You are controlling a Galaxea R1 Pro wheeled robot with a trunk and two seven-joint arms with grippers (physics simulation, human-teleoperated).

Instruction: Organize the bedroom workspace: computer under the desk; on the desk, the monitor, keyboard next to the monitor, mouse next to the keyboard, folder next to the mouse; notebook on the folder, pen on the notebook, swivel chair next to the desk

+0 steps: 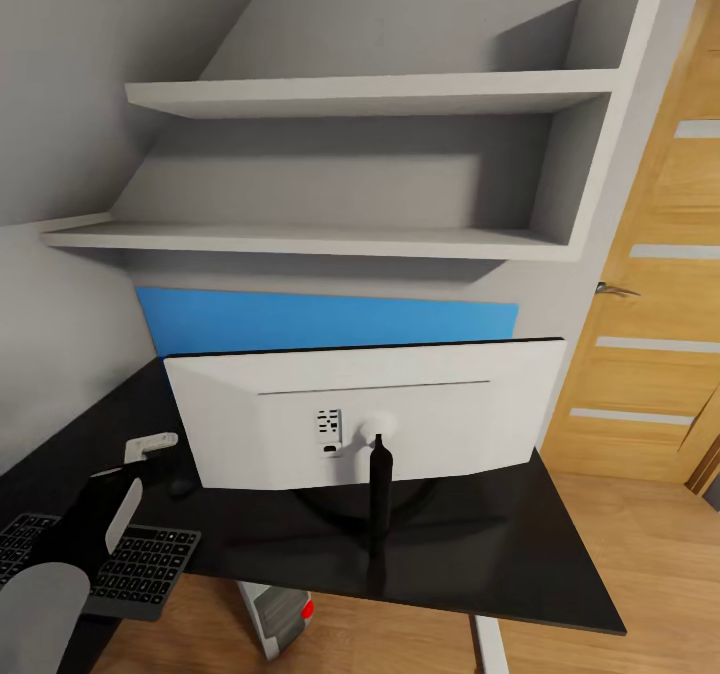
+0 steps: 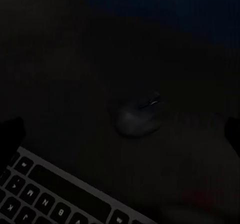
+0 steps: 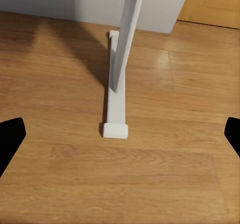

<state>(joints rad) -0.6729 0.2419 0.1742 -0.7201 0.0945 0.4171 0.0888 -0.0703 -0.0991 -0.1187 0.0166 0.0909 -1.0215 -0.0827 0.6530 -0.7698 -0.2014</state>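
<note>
The monitor (image 1: pixel 370 414) stands on the black desk (image 1: pixel 480 544) with its white back toward me. The black keyboard (image 1: pixel 140 564) lies at the desk's near left, partly under my left arm (image 1: pixel 95 529). Just beyond it sits the small black mouse (image 1: pixel 181 487). In the dark left wrist view the mouse (image 2: pixel 137 118) lies ahead of the open left gripper (image 2: pixel 121 134), apart from its fingertips, with the keyboard (image 2: pixel 50 194) beside it. The computer (image 1: pixel 278 614) shows under the desk's front edge. My right gripper (image 3: pixel 121 136) hangs open and empty over the wooden floor. Folder, notebook and swivel chair are out of view.
A blue wall panel (image 1: pixel 330 319) and grey shelves (image 1: pixel 370 94) rise behind the desk. A wooden door (image 1: pixel 650 284) stands at the right. A white desk leg (image 3: pixel 120 59) with its foot (image 3: pixel 115 129) stands on the floor ahead of the right gripper.
</note>
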